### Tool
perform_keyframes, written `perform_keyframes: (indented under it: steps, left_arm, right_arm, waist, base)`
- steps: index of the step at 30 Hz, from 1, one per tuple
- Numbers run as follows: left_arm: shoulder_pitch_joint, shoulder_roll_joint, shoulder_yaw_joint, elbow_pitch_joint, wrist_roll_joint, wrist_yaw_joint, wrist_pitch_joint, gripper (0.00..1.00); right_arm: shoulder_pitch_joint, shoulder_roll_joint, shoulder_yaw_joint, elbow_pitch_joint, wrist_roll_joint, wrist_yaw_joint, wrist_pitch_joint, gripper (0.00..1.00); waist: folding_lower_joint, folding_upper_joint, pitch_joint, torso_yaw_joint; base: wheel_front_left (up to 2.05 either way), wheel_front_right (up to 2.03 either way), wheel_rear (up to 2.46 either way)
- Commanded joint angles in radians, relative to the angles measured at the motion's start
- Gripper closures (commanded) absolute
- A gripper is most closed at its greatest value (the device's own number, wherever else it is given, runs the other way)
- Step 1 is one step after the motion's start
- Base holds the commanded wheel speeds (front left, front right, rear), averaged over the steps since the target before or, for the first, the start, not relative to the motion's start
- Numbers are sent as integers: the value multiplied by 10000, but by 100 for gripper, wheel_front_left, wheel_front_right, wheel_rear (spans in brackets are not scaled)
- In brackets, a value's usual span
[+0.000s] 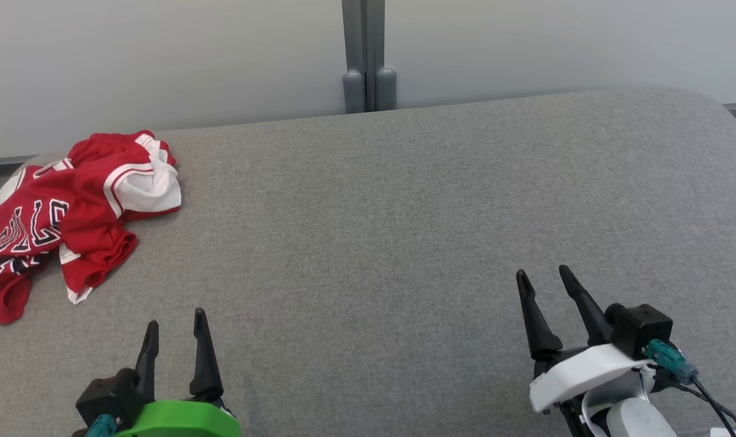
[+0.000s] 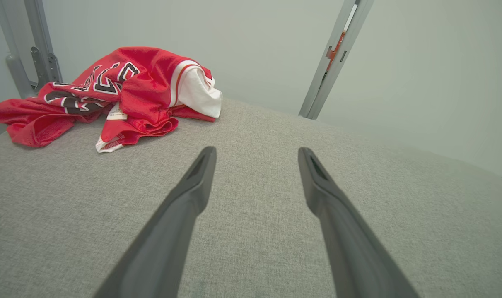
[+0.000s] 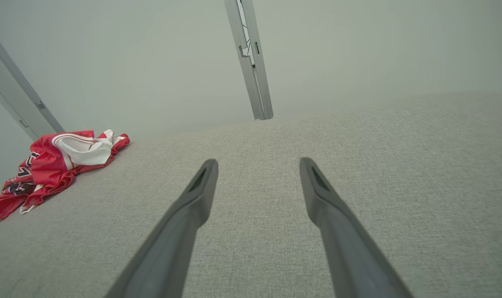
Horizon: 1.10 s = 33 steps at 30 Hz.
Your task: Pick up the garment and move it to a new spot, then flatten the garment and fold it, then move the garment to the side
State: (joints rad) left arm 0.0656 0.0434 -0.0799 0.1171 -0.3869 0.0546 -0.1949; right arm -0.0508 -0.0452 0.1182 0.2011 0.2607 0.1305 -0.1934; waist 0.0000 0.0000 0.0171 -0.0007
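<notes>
One garment (image 1: 70, 206): a red jersey with white trim and dark lettering edged in white, crumpled in a loose heap rather than spread flat.
Garment's place: on the far left of the grey surface (image 1: 374, 212), near its back edge; the heap's left part runs out of the head view.
Garment's details: a white patch bordered by red-and-white banding shows at the heap's right end; a small white tag (image 2: 117, 112) shows near the front hem in the left wrist view.
Left gripper (image 1: 175, 318): jaws spread wide with nothing between them; it sits at the lower left of the head view on a green housing (image 1: 180, 419), over bare fabric.
Left gripper to garment: apart; the heap lies ahead of it and off to the left, nearer to it than to the other gripper.
Right gripper (image 1: 543, 272): jaws also wide apart and empty; it sits at the lower right on a white housing (image 1: 580, 370), its fingers leaning a little leftward in the picture.
Right gripper to garment: well apart, with a broad stretch of bare fabric between them.
Teal plug (image 1: 668, 358): fixed at the right wrist, beside the white housing.
Surface: woven grey cloth, smooth, with a rounded far right corner.
Backdrop: a pale wall (image 1: 161, 48) behind the surface, split by a grey upright post (image 1: 368, 54).
</notes>
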Motion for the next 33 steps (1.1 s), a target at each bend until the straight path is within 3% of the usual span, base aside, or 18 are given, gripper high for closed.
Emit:
perform_keyframes:
  steps: [1, 33]
  left_arm:
    - [75, 80, -21, -32, 245, 81, -84, 0]
    - [346, 99, -216, 325, 2050, 477, -690, 0]
  right_arm:
    - [41, -52, 49, -86, -272, 2, -100, 0]
    - [110, -70, 452, -80, -2806, 2, -707, 0]
  waist:
    - [0, 0, 6, 3]
    - [0, 0, 17, 23]
  base:
    - [0, 0, 0]
    - [0, 0, 0]
